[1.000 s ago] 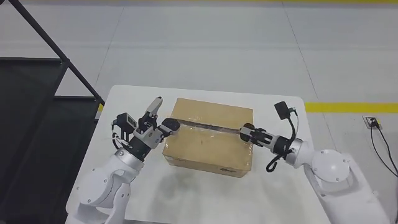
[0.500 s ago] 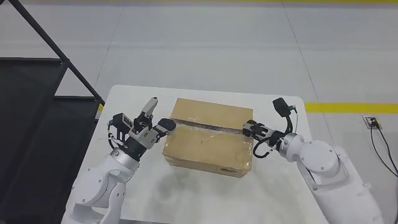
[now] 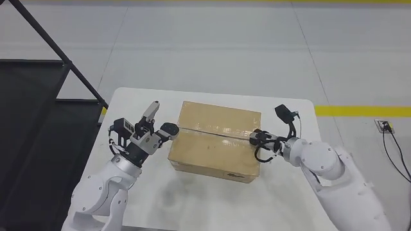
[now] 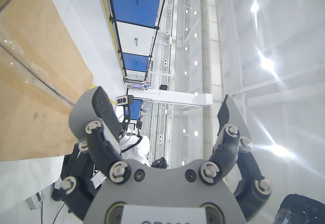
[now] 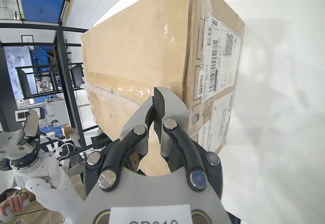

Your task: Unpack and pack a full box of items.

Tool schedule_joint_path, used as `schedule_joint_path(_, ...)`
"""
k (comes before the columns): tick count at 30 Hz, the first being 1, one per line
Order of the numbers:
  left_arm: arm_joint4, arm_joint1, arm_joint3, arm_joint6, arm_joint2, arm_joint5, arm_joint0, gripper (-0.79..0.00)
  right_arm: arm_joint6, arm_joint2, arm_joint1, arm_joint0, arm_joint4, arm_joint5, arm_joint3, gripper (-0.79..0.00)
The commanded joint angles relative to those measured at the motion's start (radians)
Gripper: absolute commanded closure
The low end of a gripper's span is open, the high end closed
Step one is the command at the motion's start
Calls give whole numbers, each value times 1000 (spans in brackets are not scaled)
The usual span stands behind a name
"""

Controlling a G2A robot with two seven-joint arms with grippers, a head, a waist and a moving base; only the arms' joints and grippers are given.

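Between the right jaws nothing shows: they are shut almost tight, poised at the upper edge of the right end of the closed brown cardboard box (image 5: pixel 142 52), where the strip of clear glossy packing tape (image 5: pixel 122 89) along the top seam comes over the edge; whether they touch the card I cannot tell

Wide apart and tilted upward, the left jaws hang just beside the box's left end (image 4: pixel 33 70), apart from it

Outward from both, the box (image 3: pixel 215 144) sits square in the middle of the white bench (image 3: pixel 192 199), its flaps sealed, with a white printed shipping label (image 5: pixel 218 55) on the right end face

Packed full, it is likely too heavy for a single pinch. The walls look stiff at edges and corners, while the flaps would probably give near the seam. The tape looks slick, so a flat grip may slide. The tape's end on the end face seems the place to take hold; for shifting, squeeze both ends low
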Motion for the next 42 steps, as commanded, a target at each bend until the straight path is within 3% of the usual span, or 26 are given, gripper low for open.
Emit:
schedule_joint_path(1,-3,1,-1,1,-3,-4,5,-785,4,-10,-2,3,4,-9,-4,0)
schedule_joint_path(8,-28,5,-10,8,-35,-21,27,-785,1,-57,-13,28,-7,-13,-1,0)
schedule_joint_path(26,-109,16,-26,0,-150,-81,121,-785,-27,-251,-86,223,47,-24,150,0)
schedule_joint_path(42,-200,26,-7,-39,-260,-125,200,-785,-121,-451,-207,400,153,-63,337,0)
